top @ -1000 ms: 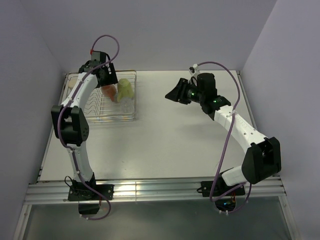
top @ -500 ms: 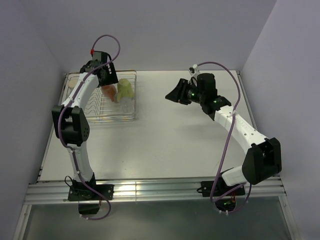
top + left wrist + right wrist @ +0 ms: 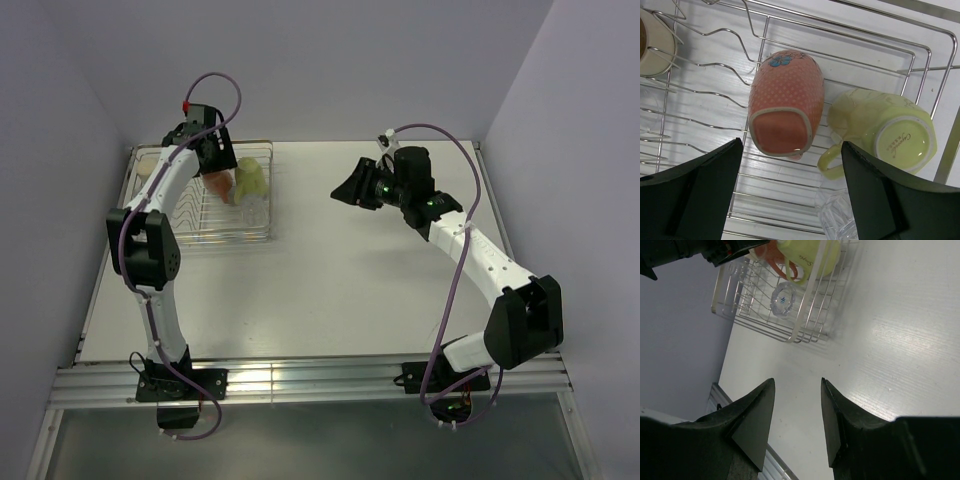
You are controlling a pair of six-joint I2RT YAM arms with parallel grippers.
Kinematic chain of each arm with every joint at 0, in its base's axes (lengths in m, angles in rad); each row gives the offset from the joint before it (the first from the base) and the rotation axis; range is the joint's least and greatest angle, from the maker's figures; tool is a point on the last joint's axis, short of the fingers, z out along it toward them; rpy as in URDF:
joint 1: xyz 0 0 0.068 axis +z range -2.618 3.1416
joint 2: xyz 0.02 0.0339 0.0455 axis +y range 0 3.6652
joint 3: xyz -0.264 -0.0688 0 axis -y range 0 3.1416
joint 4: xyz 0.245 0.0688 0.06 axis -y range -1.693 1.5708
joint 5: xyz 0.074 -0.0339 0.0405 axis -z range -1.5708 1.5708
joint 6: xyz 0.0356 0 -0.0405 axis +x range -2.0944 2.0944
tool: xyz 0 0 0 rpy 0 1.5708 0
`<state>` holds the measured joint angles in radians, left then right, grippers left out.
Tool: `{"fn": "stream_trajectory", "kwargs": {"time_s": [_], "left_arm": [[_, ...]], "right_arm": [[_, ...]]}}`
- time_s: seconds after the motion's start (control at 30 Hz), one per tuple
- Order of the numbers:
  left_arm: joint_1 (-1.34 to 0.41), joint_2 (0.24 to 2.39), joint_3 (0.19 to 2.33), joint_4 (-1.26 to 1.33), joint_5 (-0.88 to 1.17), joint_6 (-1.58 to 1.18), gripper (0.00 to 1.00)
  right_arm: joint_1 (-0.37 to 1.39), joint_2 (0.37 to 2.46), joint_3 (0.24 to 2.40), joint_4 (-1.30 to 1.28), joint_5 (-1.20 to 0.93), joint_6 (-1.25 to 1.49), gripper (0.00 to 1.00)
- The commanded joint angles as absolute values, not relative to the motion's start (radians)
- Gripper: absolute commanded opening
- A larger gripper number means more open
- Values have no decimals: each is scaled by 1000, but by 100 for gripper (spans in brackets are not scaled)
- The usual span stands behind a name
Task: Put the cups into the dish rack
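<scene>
White table (image 3: 350, 280) — salmon mug (image 3: 785, 100) in rack (image 3: 865, 41), under spread left tool (image 3: 790, 145).

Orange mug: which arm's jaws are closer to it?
Left. The left jaws hang open straight over the orange mug in the dish rack; the right jaws hover well off to the side, over the table.

Left gripper (image 3: 791, 145) jaws apart; right gripper (image 3: 797, 382) likewise.

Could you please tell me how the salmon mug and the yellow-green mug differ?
The salmon mug has a squarish base, dotted skin and a blue flower; the yellow-green mug has a round base with printed script. Both lie in the dish rack, bases toward the left wrist camera.
</scene>
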<state>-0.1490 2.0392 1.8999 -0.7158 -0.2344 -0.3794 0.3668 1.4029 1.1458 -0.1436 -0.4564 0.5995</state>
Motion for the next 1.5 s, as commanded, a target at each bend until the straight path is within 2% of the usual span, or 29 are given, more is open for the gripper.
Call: {"fn": "stream_trajectory", "kwargs": {"time_s": [0.0,0.6,0.7,0.8,0.83,0.93,1.3,1.47], "left_arm": [[-140,2048,1902,-683,-241,-388,86],[-121,2114,1927,-683,-206,-391,81],[-121,2126,1950,-696,-209,-388,68],[-121,2144,1996,-727,-209,-382,42],[-121,2146,2020,-736,-210,-380,29],[-120,2164,2072,-771,-209,-371,17],[-104,2232,2238,-891,-131,-348,20],[-101,2227,2246,-914,-124,-345,25]], "right_arm": [[374,1385,1167,-129,-451,575,50],[374,1402,1161,-120,-456,574,50],[374,1405,1158,-118,-457,574,50],[374,1408,1155,-117,-457,572,50],[374,1408,1154,-115,-459,574,50],[374,1410,1152,-109,-462,574,50],[374,1416,1160,-115,-466,574,50],[376,1417,1161,-110,-471,577,50]]}}
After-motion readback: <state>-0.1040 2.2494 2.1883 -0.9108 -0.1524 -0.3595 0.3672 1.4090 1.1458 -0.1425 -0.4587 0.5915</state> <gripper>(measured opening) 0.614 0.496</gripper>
